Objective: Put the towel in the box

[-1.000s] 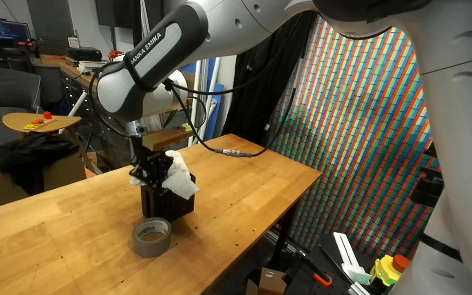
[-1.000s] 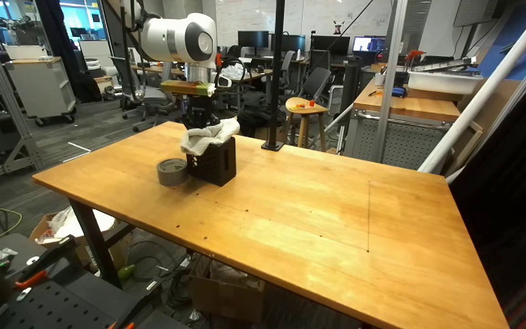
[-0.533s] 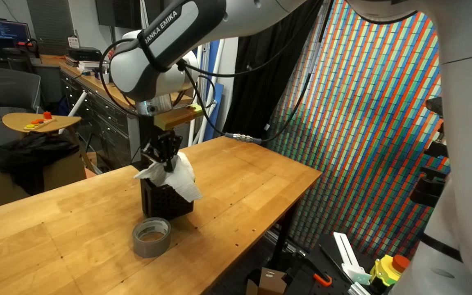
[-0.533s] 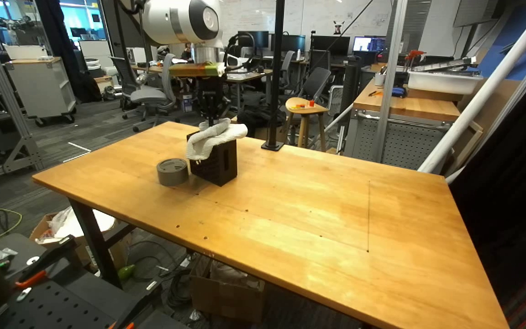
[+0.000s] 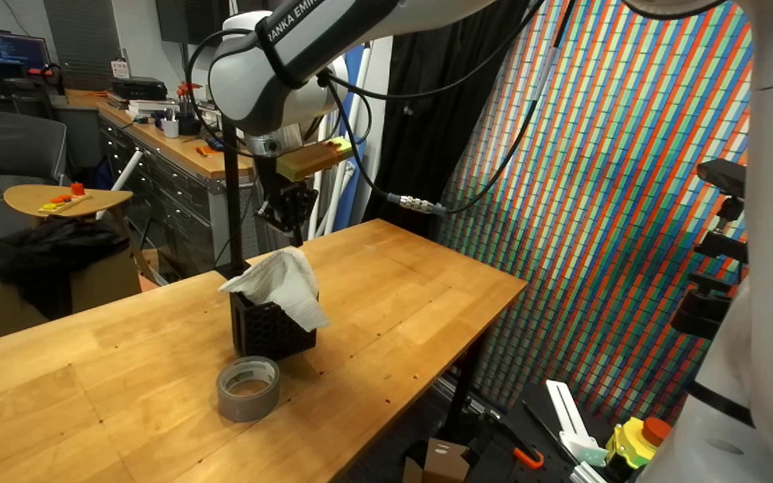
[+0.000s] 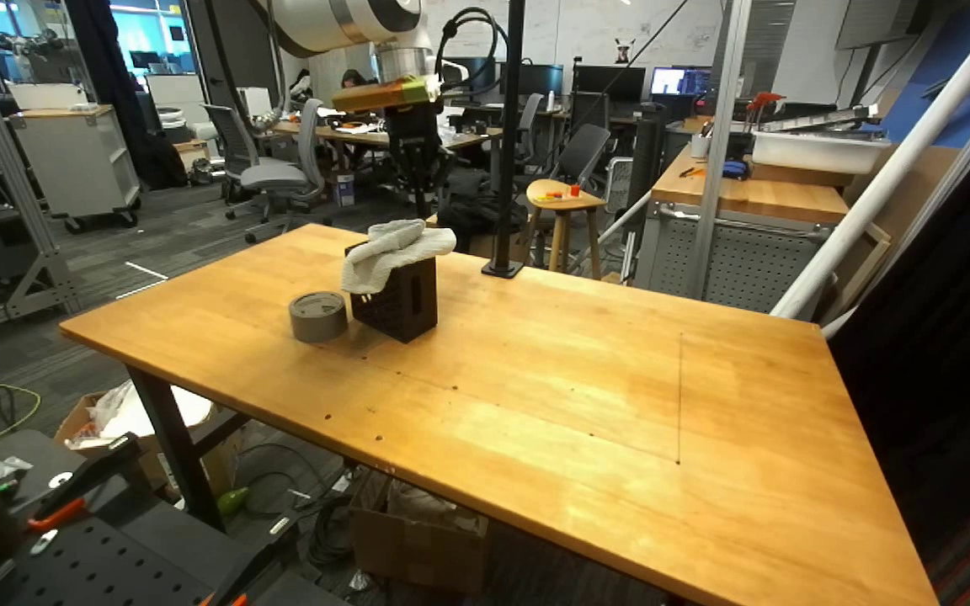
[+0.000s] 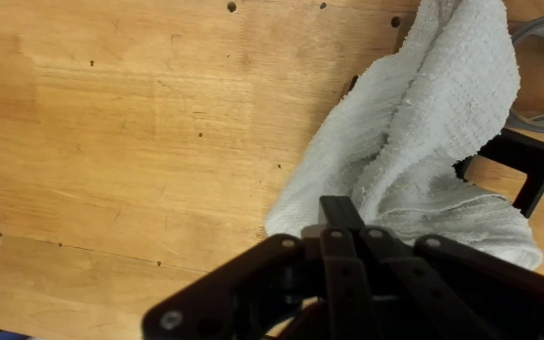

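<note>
The towel (image 5: 284, 282) lies crumpled across the top of the box (image 5: 272, 335), one corner (image 5: 308, 315) hanging over the right side in an exterior view; how much has sunk inside is hidden. The gripper (image 7: 341, 212) hangs above, clear of the cloth, its fingers together with nothing between them. The towel looks light, limp and nubbly: it should neither slip nor break, but will likely fold rather than push down as a block. If more tucking is wanted, the hanging corner seems the best hold, pinched near its tip and fed inward; the tape (image 5: 249, 389) is near the box, on the near side.
</note>
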Robot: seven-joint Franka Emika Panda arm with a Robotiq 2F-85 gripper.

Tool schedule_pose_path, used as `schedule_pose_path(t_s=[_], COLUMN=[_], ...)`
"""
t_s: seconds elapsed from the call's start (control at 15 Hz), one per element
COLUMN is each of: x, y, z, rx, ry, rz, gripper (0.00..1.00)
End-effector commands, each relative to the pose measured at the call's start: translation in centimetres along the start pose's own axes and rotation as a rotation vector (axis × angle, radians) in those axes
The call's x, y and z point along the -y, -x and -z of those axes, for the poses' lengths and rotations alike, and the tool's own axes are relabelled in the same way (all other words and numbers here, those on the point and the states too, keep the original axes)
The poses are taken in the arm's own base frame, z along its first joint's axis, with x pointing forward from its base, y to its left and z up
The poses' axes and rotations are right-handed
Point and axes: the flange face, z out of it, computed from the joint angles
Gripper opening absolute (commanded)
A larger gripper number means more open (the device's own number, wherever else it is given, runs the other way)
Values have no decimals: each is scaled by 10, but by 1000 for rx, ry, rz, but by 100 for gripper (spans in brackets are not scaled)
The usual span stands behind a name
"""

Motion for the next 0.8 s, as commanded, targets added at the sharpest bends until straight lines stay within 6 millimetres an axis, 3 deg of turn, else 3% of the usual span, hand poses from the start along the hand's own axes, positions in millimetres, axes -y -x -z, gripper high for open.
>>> schedule_pose_path(t_s=[0.0,0.47,0.73], x=[-1,20,42], y=[5,4,-1], z=[-2,-20,-12], rx=[7,27,8], ry=[6,-26,-53], rz=[19,37,44], gripper=[1,1,1])
